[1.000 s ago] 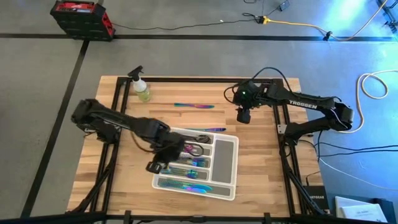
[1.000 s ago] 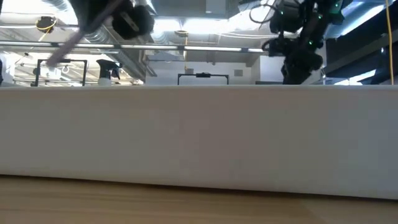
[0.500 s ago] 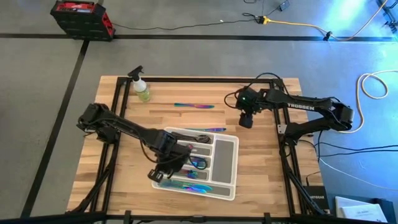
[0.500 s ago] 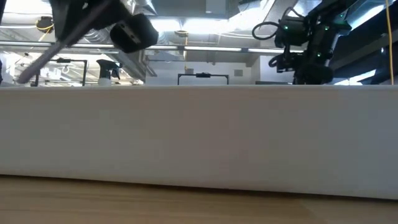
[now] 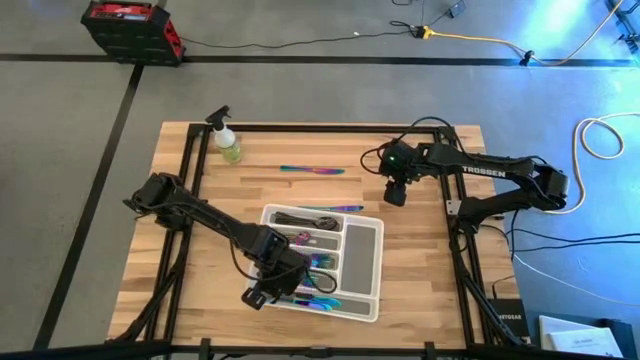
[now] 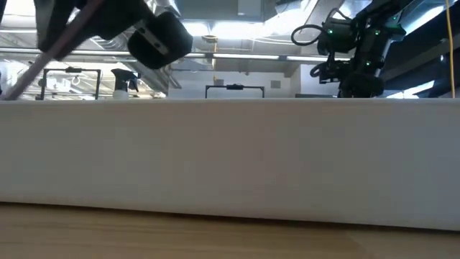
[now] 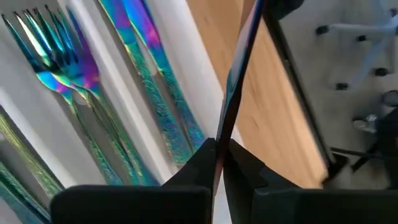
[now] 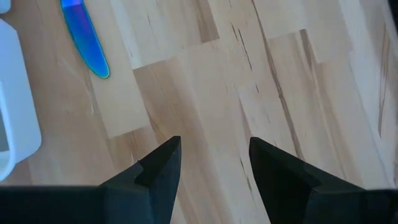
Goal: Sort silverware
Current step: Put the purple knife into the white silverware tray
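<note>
The left gripper (image 5: 268,292) hangs over the near-left corner of the white tray (image 5: 364,262), fingers pinched tight on a slim iridescent knife (image 7: 239,81) that stands out past them over the tray's edge. Forks (image 7: 56,59) lie in the compartments just beside it (tines toward the right). The right gripper (image 5: 395,193) waits far right, jaws apart and empty, another knife (image 5: 313,170) well to its left.

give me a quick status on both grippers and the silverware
Left gripper shut on a slim iridescent utensil, over the white compartment tray near its forks. Right gripper open, waiting over bare wood. Two iridescent knives left on the table. Nothing blocking.
</note>
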Controlling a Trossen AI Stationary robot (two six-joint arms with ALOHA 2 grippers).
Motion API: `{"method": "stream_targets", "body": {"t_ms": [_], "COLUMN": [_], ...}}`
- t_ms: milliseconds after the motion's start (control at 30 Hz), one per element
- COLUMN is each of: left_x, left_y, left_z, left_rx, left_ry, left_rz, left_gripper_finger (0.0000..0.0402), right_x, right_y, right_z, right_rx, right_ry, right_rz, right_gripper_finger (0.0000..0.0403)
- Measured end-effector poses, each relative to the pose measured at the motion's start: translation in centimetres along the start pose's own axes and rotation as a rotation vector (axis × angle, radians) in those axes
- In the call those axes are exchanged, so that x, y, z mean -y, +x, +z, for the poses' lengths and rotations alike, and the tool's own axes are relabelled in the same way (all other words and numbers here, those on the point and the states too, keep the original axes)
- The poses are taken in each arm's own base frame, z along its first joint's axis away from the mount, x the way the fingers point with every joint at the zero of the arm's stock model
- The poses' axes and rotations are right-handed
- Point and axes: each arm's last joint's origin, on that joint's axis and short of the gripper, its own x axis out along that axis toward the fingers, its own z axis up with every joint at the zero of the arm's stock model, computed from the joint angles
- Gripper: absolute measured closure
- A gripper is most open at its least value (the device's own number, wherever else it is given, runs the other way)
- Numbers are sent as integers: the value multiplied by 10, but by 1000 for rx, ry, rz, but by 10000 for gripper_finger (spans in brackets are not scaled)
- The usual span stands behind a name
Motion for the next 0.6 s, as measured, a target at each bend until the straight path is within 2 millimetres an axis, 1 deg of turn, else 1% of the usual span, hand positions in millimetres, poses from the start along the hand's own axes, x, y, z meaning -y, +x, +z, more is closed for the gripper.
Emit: {"method": "stream_targets", "body": {"t_ms": [67,200,267,400,600], "left_x": [-2,-3,-3,-4,-5], "left_y": [-1,-1,1,6,8], "left_z": [0,2,1,-1,-2], "left_rx": [6,32,34,31,36], "left_ry": [-6,-12,-4,-39,-67], "left_rz": [13,-19,-25,-31,-22], "left_gripper_finger": [401,401,401,401,401], "right_x": [0,0,0,0,0], "right_y": [0,0,0,0,0], "right_z": [0,0,0,0,0], "right_rx": [-2,-3,-3,-3,-4], "right_ry": [2,2,2,2,2], "right_rz": [0,0,1,0,1], "right_gripper_finger": [229,229,229,229,229]}}
